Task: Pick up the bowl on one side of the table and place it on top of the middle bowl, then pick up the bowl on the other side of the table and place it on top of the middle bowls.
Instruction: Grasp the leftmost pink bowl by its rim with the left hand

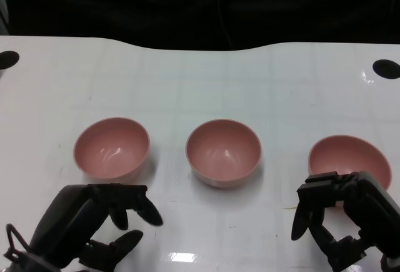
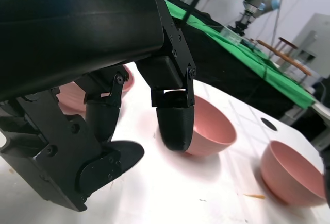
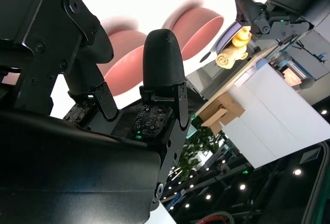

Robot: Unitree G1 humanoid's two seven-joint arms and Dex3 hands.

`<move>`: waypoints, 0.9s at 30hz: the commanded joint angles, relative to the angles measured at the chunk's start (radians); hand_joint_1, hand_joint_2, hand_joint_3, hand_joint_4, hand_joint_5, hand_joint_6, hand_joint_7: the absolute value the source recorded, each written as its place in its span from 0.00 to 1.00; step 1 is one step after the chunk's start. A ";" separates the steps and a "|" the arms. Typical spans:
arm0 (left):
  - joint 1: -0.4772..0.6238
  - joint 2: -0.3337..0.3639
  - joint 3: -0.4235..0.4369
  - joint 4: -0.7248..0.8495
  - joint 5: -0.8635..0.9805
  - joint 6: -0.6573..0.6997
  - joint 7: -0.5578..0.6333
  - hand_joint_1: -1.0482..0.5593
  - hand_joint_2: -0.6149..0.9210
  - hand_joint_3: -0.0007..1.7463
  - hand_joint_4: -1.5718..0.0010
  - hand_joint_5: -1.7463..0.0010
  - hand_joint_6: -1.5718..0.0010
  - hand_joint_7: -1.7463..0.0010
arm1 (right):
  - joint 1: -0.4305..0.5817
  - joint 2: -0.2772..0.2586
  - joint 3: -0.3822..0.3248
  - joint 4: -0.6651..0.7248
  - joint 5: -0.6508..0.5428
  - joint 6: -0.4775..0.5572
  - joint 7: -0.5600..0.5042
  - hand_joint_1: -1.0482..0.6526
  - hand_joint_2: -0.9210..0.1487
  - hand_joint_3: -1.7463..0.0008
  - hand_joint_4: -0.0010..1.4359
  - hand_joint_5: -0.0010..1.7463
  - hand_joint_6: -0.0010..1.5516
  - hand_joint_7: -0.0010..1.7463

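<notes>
While both hands (image 1: 94, 222) (image 1: 347, 219) hover empty, 3 bowls (image 1: 223, 152) apart

Three pink bowls stand upright in a row, well apart. The left bowl (image 1: 112, 148), middle bowl (image 1: 223, 152) and right bowl (image 1: 349, 159) are all unstacked.

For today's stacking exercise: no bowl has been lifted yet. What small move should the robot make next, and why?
Probably ease the left robot hand forward onto the left bowl and close on its near rim. That hand already sits just short of the bowl's near edge in the head view with fingers apart, holding nothing, while the right robot hand stays still at the right bowl. The middle bowl is empty.
</notes>
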 commanded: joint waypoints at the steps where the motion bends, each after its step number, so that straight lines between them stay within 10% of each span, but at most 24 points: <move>1: 0.029 -0.004 0.016 -0.074 0.058 0.084 0.035 0.55 0.88 0.22 0.62 0.35 0.46 0.84 | -0.007 -0.007 -0.002 -0.009 0.007 0.006 0.000 0.77 0.94 0.00 0.74 0.87 0.69 0.65; 7: 0.059 -0.028 0.014 -0.211 0.182 0.236 0.078 0.50 0.97 0.03 0.68 0.54 0.53 0.95 | -0.008 -0.006 -0.001 -0.005 0.016 -0.004 0.000 0.76 0.94 0.00 0.75 0.88 0.69 0.65; 27: 0.029 -0.009 -0.037 -0.445 0.501 0.631 -0.051 0.35 0.97 0.00 0.80 0.66 0.71 1.00 | -0.015 0.005 0.001 0.000 -0.013 -0.002 -0.015 0.76 0.93 0.00 0.76 0.89 0.69 0.66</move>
